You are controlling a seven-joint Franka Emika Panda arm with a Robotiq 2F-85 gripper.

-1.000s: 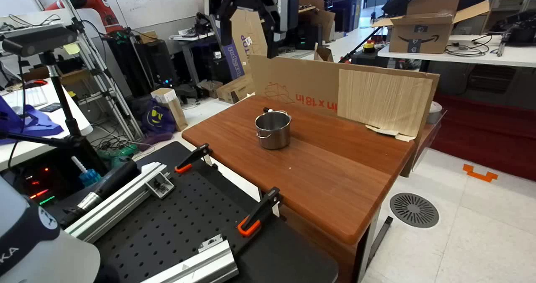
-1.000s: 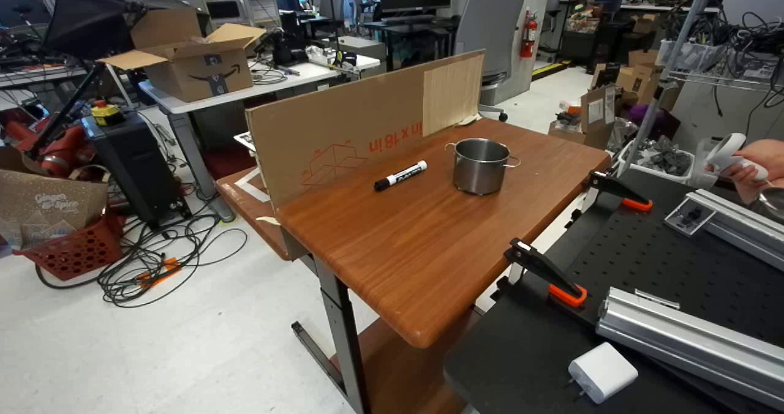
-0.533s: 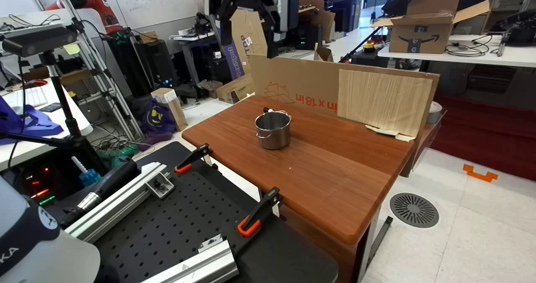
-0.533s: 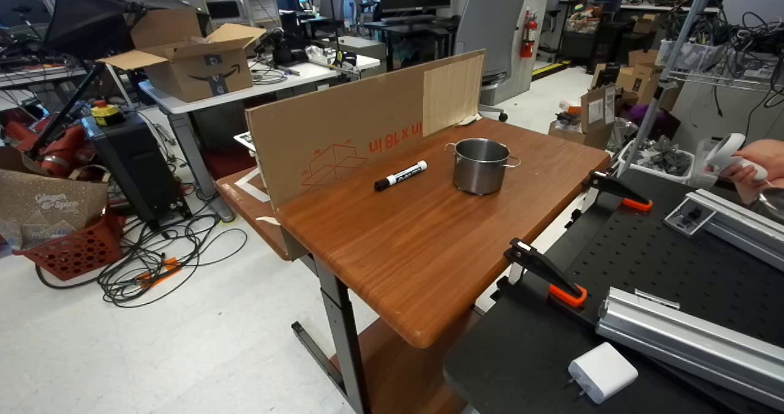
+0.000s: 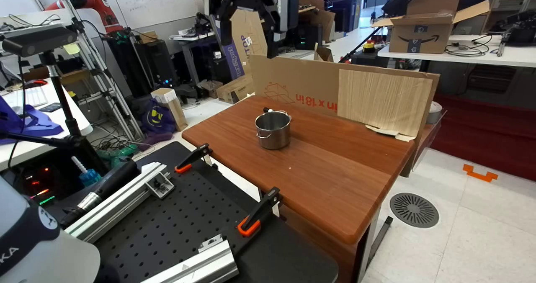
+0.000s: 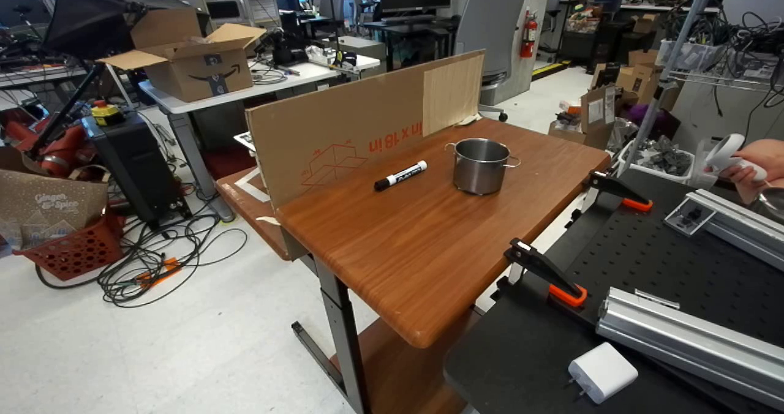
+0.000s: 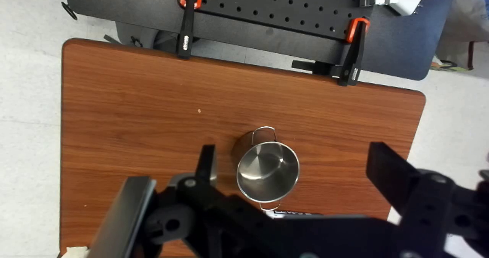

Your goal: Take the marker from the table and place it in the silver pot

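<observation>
1. In the wrist view the jaws are spread wide and have hold of nothing; in an exterior view they hang well above the counter [image 5: 326,182].
2. The marker [image 6: 401,176] lies on its side on the counter, between the silver pot [image 6: 479,172] and an upright cardboard panel [image 6: 349,117], apart from both.
3. In the wrist view, the marker shows just below the silver pot's mouth, partly hidden behind the jaws.
4. The silver pot stands upright, its mouth open, well in from the counter's edges. In the wrist view a broad stretch of wood runs from it to the left edge, a narrower stretch to the right.
5. The cardboard panel walls off 1 long edge of the counter.
6. Along the opposite long edge, a strip of floor [image 7: 229,52] separates the counter from the black perforated board [image 7: 267,6]. The 2 clamps [image 7: 186,33] span it, their tips overlapping the counter's rim; whether they touch the wood cannot be told.
7. Floor shows beyond both short edges, and the corners are rounded.
</observation>
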